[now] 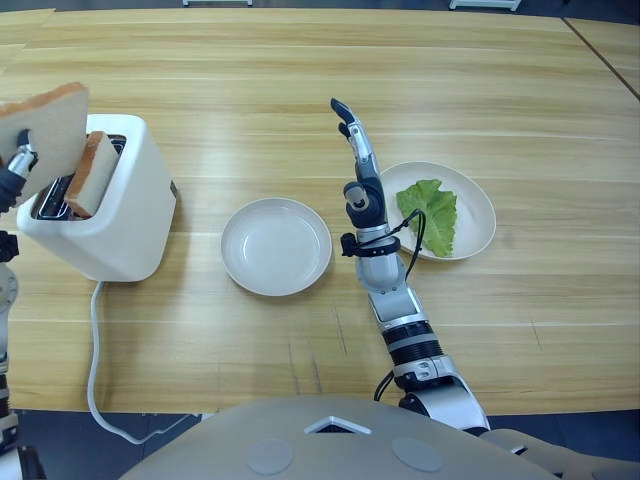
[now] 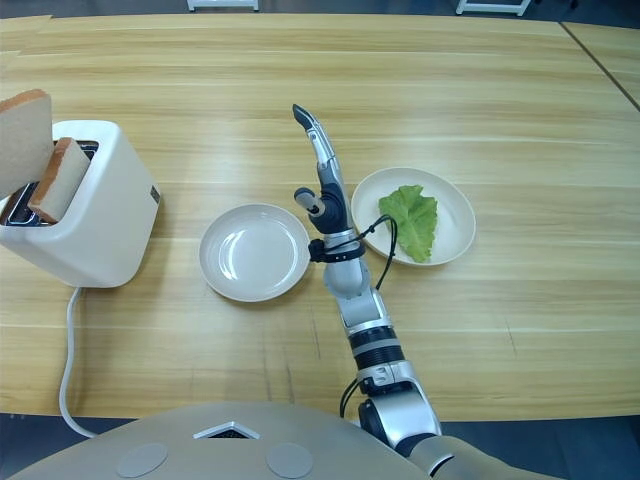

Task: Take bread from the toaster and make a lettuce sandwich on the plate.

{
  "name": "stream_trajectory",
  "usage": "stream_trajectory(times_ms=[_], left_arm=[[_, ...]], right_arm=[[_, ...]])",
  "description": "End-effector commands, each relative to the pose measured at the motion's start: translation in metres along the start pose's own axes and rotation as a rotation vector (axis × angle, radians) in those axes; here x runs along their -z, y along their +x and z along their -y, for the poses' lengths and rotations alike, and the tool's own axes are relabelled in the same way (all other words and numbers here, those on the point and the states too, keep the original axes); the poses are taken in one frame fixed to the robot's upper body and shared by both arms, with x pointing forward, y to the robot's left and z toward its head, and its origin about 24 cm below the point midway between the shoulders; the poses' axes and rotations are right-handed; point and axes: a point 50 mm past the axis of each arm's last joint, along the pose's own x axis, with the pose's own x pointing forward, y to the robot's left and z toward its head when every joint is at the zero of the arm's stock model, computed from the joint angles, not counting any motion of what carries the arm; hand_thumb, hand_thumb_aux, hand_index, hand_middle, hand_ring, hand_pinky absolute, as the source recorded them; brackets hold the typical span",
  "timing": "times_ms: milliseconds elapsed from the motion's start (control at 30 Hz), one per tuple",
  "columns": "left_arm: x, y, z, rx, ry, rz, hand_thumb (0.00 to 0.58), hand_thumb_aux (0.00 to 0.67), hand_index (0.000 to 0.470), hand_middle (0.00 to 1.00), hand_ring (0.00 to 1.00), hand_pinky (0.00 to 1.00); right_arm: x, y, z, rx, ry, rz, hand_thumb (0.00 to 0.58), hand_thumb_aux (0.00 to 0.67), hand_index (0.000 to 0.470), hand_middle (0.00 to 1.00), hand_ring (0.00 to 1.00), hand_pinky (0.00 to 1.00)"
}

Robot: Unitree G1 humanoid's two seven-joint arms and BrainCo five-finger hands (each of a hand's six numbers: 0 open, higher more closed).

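pale tan bread slice [image 1: 48,125] hangs at the far left, above the toaster [image 1: 125,215]. it stands roughly upright, its porous flat face turned to the camera and the brown crust along the top. the left hand [image 1: 14,172] sits at its lower left edge, with dark fingers [image 1: 22,158] pinching that edge, so most of the slice rises up and to the right of them. a second slice [image 1: 92,175] stands in the toaster slot, its long axis slanting from lower left to upper right, crust edge up. the toaster is a smooth white box with rounded corners, and a white cord [image 1: 95,340] trails from it towards the near edge of the light wooden desk [image 1: 300,70]. to its right lies a round, shallow, glossy cream plate [image 1: 276,246]. just beside that, the right hand [image 1: 362,195] stands on edge, its fingers [image 1: 355,135] straight and pressed together, pointing away, holding nothing. further right, a crinkled green lettuce leaf [image 1: 432,212] lies in a round cream dish [image 1: 478,200].
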Motion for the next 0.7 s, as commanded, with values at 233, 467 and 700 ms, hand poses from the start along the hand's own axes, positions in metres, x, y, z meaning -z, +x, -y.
stream_trajectory(times_ms=[233, 467, 700], left_arm=[[-0.017, 0.016, -0.016, -0.087, -0.251, 0.022, 0.580, 0.670, 0.470, 0.00, 0.00, 0.00], [-0.054, 0.035, -0.013, -0.034, -0.477, 0.128, 0.580, 0.670, 0.470, 0.00, 0.00, 0.00], [-0.096, 0.030, 0.056, 0.264, -0.779, 0.108, 0.580, 0.670, 0.470, 0.00, 0.00, 0.00]], right_arm=[[0.000, -0.001, 0.002, 0.010, -0.005, 0.001, 0.000, 0.000, 0.000, 0.00, 0.00, 0.00], [-0.002, 0.001, 0.005, 0.024, -0.005, 0.006, 0.000, 0.000, 0.000, 0.00, 0.00, 0.00], [-0.004, 0.004, 0.021, 0.078, -0.039, 0.023, 0.000, 0.000, 0.000, 0.00, 0.00, 0.00]])
